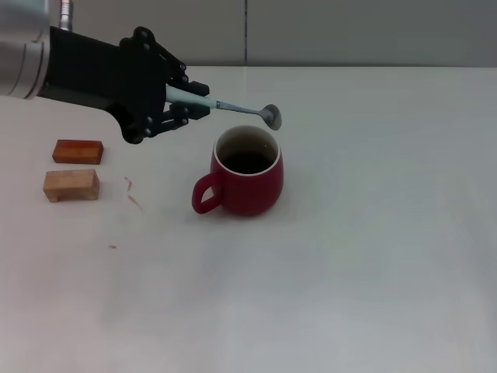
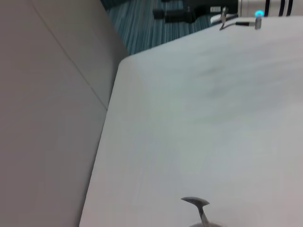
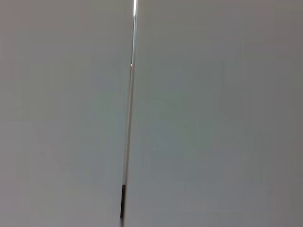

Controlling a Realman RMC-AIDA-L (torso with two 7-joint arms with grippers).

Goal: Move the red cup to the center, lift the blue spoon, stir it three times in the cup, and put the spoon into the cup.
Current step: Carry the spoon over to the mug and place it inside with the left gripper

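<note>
Near the counter's (image 1: pixel 373 272) left edge lie a reddish-brown wooden block (image 1: pixel 78 151) and a pale wooden block (image 1: pixel 71 185). The left gripper (image 1: pixel 203 106) has its fingers closed on the slim pale-blue-handled metal spoon (image 1: pixel 237 109), bowl above the rim. Mid-counter, the rounded dark red ceramic mug (image 1: pixel 247 172), cream-rimmed and dark inside, has open counter rightward.

My right wrist camera shows only a flat grey wall (image 3: pixel 213 113). A thin pale seam (image 3: pixel 129 118) runs along it, ending in a short dark segment.
</note>
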